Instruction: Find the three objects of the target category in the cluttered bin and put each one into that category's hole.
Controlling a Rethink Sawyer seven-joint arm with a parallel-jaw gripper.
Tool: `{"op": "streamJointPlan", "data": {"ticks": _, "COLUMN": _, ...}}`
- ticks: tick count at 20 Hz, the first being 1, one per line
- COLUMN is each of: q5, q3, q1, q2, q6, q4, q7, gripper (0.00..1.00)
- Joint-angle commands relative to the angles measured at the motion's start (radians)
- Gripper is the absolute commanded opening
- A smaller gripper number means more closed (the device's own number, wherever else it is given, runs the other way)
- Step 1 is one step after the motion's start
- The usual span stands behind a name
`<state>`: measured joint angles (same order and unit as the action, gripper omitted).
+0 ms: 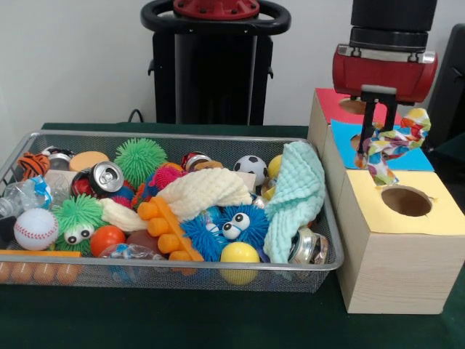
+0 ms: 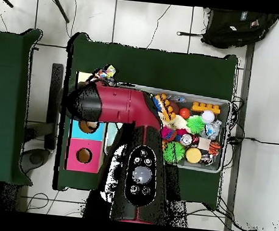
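Pincer (image 1: 379, 134) grips dotted fabric piece (image 1: 392, 143) above yellow-topped hole (image 1: 406, 201).

Your front view cuts the arm (image 1: 385, 51) off above the claw (image 1: 379, 134). Overhead, that arm covers the yellow-topped hole (image 1: 406, 201) below the claw and one end of the bin (image 2: 222, 137). The claw's fingertips vanish inside the dotted fabric (image 1: 392, 143).
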<state>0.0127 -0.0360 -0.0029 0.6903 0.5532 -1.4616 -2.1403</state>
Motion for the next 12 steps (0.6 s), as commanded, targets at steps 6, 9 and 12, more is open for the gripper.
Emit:
{"op": "streamJointPlan", "data": {"ticks": 6, "q5": -0.085, "q3": -0.058, "q1": 0.050, "q2": -0.115, "q6": 0.108, "q4": 0.082, "q7": -0.258, "gripper": 0.00}}
{"op": "streamJointPlan", "data": {"ticks": 9, "q5": -0.111, "q3": -0.067, "q1": 0.070, "q2": -0.137, "q6": 0.101, "q4": 0.095, "q7": -0.270, "gripper": 0.00}}
{"op": "streamJointPlan", "data": {"ticks": 12, "q5": -0.129, "q3": -0.086, "q1": 0.091, "q2": -0.151, "q6": 0.105, "q4": 0.112, "q7": -0.281, "gripper": 0.00}}
